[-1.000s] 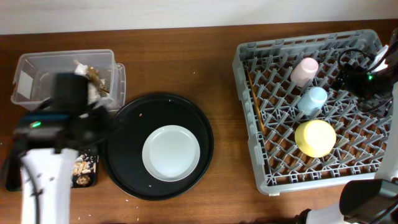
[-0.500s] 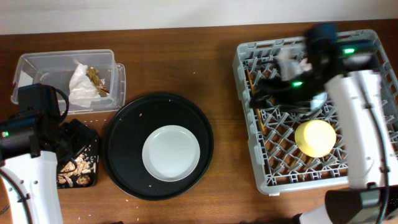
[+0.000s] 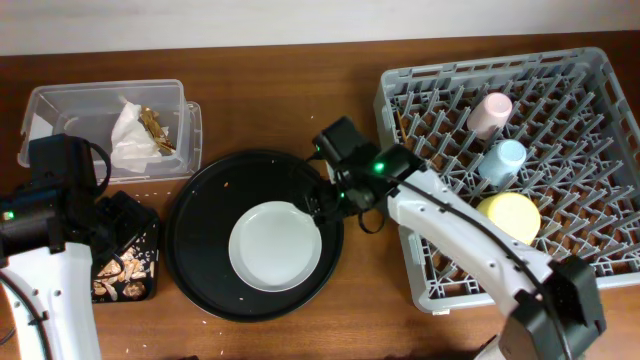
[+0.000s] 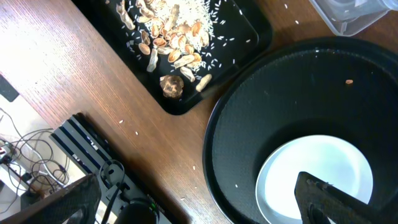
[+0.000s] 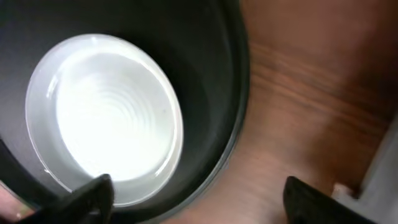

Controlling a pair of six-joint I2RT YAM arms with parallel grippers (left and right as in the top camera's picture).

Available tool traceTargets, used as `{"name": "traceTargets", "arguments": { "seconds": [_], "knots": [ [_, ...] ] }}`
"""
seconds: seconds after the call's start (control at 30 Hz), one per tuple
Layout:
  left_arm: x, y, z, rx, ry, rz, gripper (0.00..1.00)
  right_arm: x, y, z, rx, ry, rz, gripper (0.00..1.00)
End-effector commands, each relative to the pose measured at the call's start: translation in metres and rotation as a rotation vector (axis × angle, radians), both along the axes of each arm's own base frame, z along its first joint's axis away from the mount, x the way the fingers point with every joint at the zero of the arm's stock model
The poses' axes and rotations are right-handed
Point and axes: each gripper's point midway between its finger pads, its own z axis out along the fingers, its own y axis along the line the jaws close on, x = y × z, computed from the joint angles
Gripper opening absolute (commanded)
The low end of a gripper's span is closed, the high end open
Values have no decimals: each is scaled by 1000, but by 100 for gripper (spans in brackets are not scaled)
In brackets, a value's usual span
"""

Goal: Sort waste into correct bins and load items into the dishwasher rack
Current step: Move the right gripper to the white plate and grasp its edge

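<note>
The pale plate [image 3: 275, 245] [image 5: 102, 118] [image 4: 314, 177] lies in the round black tray [image 3: 215, 205]. My right gripper [image 3: 320, 198] [image 5: 202, 200] hovers open over the plate's upper right edge and the tray rim, holding nothing. Empty as well, my left gripper [image 3: 120, 228] [image 4: 196, 205] stands open above the shallow black tray [image 3: 150, 285] of beige food scraps [image 3: 120, 268] [image 4: 171, 37]. The clear tub [image 3: 75, 105] holds the white napkin [image 3: 128, 140] and brown wrapper [image 3: 155, 128]. In the grey rack [image 3: 560, 75] sit the pink cup [image 3: 490, 113], blue cup [image 3: 502, 160], yellow bowl [image 3: 510, 218] and chopsticks [image 3: 401, 130].
Bare wood shows between the round tray and the rack [image 5: 298, 106]. Cables and a black stand [image 4: 93, 168] lie off the table's left edge. Small crumbs dot the wood beside the shallow tray.
My right arm has swung from the rack's far side across to the round tray and now hangs over the plate. The left arm drew back from the tub, then held still.
</note>
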Motion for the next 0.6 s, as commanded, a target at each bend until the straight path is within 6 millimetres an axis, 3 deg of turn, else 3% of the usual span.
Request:
{"name": "traceTargets", "arguments": {
  "seconds": [0.0, 0.2, 0.37, 0.57],
  "knots": [
    [0, 3, 4, 10, -12, 10, 99, -17, 20, -30, 99, 97, 35, 76],
    [0, 3, 4, 10, -13, 10, 99, -14, 22, -67, 89, 167, -73, 57],
    [0, 3, 4, 10, -13, 10, 99, -20, 24, -106, 36, 235, -76, 54],
    [0, 3, 4, 10, -13, 10, 99, -30, 35, -123, 20, 260, -43, 48]
  ]
}}
